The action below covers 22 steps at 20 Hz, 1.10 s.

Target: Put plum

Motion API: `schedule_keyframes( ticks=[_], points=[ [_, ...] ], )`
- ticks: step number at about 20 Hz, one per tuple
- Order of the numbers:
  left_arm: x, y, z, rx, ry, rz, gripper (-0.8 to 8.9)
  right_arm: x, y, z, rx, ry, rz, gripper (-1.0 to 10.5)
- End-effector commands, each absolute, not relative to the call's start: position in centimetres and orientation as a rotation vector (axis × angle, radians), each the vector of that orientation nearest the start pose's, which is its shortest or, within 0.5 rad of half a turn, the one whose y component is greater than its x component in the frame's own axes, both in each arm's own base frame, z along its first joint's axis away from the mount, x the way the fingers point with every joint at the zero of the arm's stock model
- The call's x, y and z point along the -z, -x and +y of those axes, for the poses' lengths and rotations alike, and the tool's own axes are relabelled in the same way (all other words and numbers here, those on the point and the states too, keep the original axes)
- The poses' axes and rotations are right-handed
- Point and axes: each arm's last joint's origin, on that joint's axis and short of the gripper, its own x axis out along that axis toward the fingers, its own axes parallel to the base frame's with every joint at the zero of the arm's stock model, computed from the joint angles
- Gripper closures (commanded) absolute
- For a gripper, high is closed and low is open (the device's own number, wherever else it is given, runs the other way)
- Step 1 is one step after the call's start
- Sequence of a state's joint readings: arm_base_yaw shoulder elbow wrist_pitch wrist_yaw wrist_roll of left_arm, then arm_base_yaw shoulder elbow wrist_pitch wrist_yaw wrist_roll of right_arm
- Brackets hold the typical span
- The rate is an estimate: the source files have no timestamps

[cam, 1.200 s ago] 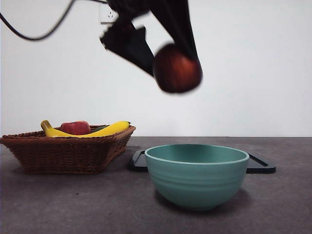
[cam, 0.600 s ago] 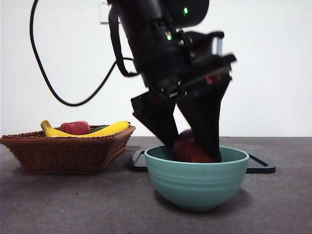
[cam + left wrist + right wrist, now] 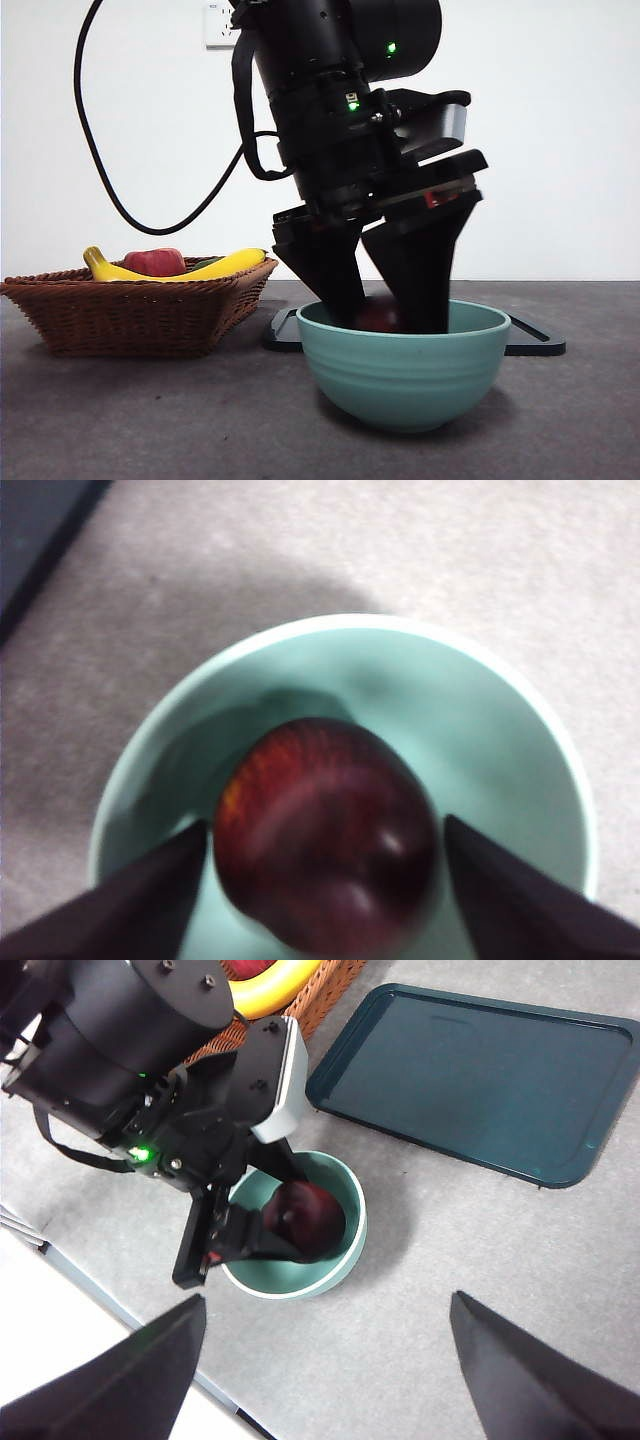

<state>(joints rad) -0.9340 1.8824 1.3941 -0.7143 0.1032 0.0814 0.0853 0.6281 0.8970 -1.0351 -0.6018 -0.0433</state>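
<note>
I see the left gripper (image 3: 385,318) has sunk deeper than half a second ago, seating the plum (image 3: 325,830) low inside the green bowl (image 3: 404,375). Its jaws are slightly spread beside the fruit. My right gripper (image 3: 325,1380) hangs wide apart high above the counter (image 3: 150,420).

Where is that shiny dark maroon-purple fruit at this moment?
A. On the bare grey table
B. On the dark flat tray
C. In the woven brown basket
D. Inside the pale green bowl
D. The left wrist view shows the glossy dark maroon-purple plum down inside the pale green round bowl, between the jaws of the left end effector.
</note>
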Motion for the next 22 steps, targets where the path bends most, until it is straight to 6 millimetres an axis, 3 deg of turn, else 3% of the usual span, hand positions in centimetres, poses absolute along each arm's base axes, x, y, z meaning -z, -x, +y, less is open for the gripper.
schedule_keyframes(
  ticks=[1, 5, 9, 15, 22],
  points=[
    [-20.2, -22.1, -31.5, 0.975, -0.589, 1.099, 3.98, -32.4, -9.1, 2.5, -0.671, -0.161, 0.72, 5.6],
    [-20.2, -22.1, -31.5, 0.974, -0.588, 1.099, 4.0, -32.4, -9.1, 2.5, -0.67, -0.161, 0.72, 5.6],
    [-21.7, -22.0, -31.2, 0.979, -0.569, 1.062, 4.0, -32.4, -9.1, 2.5, -0.671, -0.161, 0.72, 5.6],
    [-28.0, -21.5, -28.8, 0.979, -0.475, 0.893, 4.01, -32.4, -9.1, 2.5, -0.671, -0.161, 0.72, 5.6],
    [-36.2, -21.0, -21.3, 0.857, -0.282, 0.693, 4.04, -32.4, -9.1, 2.5, -0.671, -0.16, 0.72, 5.6]
  ],
)
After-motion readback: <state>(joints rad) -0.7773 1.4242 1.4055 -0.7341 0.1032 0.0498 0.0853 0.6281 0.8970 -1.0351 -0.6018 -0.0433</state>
